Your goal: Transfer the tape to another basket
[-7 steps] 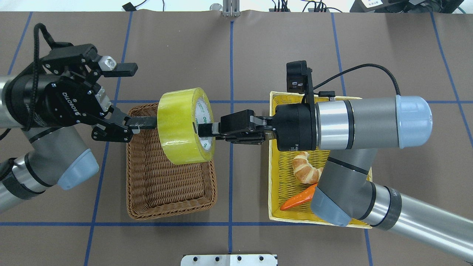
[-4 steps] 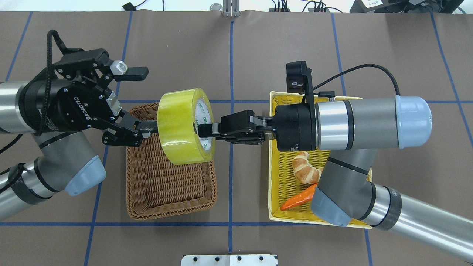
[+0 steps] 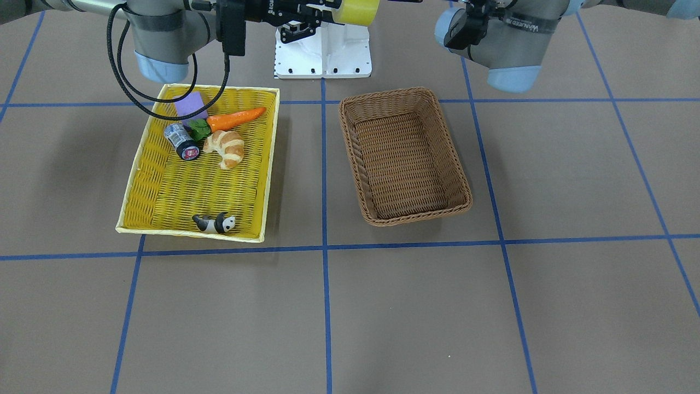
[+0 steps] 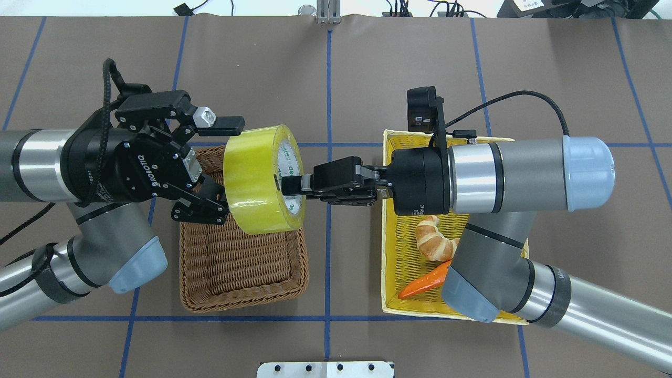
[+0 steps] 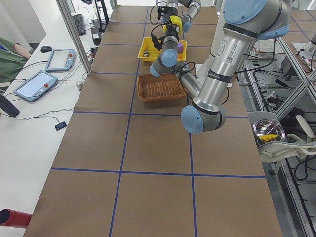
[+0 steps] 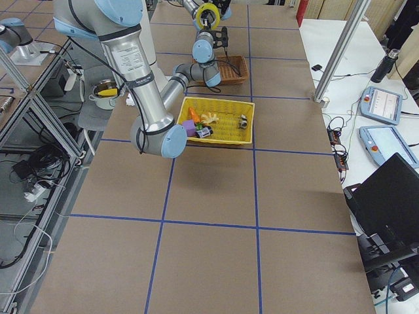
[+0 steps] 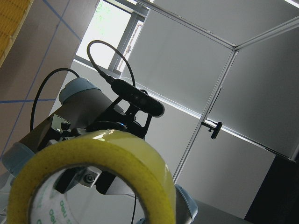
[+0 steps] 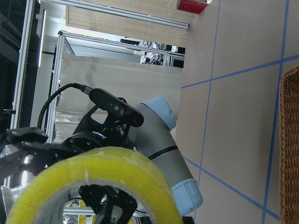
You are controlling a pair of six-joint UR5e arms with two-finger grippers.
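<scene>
Two claws meet at the tape [image 4: 254, 181], which is held on edge in the air by the basket [image 4: 236, 262]. The right claw [image 4: 292, 185] is clamped on its wall. The left claw [image 4: 231, 167], marked ROBOTIQ, gapes around it. Green "de" shows on the core.

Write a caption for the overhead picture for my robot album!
Tape held in midair by the right gripper, open left gripper straddling its other side, basket nearby.
</scene>
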